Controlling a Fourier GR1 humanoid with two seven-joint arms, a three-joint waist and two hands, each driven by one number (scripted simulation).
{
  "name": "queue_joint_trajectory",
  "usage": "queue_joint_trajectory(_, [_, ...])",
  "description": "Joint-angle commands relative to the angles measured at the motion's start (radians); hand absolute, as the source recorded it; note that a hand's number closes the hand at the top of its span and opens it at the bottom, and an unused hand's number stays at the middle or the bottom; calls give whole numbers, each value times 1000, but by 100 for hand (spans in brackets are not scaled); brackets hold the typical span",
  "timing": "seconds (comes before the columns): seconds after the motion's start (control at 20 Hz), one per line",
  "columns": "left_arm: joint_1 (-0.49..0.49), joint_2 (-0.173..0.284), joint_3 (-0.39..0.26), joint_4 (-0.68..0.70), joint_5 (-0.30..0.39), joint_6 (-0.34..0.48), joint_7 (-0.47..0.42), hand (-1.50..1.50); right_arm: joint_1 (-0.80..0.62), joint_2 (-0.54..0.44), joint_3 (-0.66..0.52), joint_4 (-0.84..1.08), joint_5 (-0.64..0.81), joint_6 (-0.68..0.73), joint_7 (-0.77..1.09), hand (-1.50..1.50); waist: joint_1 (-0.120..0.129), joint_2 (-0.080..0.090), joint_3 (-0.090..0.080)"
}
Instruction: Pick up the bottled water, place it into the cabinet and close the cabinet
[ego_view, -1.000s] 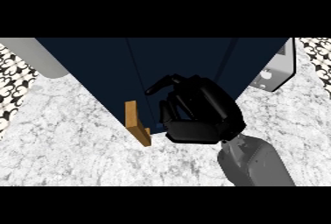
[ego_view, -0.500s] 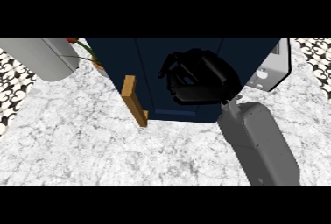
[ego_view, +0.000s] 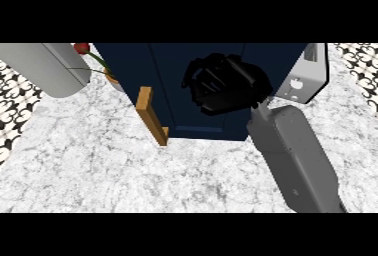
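**Cabinet looks shut, my right hand pulling away from its door**

Looking steeply down, the dark blue cabinet (ego_view: 177, 85) is my landmark. My right hand (ego_view: 225, 87) hangs in front of its door, fingers curled in toward the palm, holding nothing that I can see. My grey right forearm (ego_view: 291, 155) runs from the hand down toward the lower right, across the white marble counter (ego_view: 88, 170).

What has changed: a second ago my hand sat lower and closer in the view, over the door's bottom edge. Now it is higher and further off, and more of the counter shows below the cabinet. The cabinet itself fills less of the view than it did. The wooden handle (ego_view: 151, 122), at the cabinet's lower left corner, reads as upright against a flat door face.

Left of the cabinet, my left forearm (ego_view: 44, 67) is still in view as a grey cylinder; its hand is out of sight. Just between it and the cabinet stands a small potted red flower (ego_view: 83, 48).

The bottled water is nowhere visible. I judge it is inside the cabinet, behind the closed door, so the task seems nearly or fully done.
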Motion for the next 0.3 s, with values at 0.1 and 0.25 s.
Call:
queue_joint_trajectory(0.1, [19,-5,6,-41,10,-7,38,-150,-140,41,-29,139,-24,-15,-8,150,41,33,-23])
queue_joint_trajectory(0.25, [-11,12,25,-4,34,-19,38,-150,-142,41,-26,133,-15,-48,-2,150,45,35,-24])
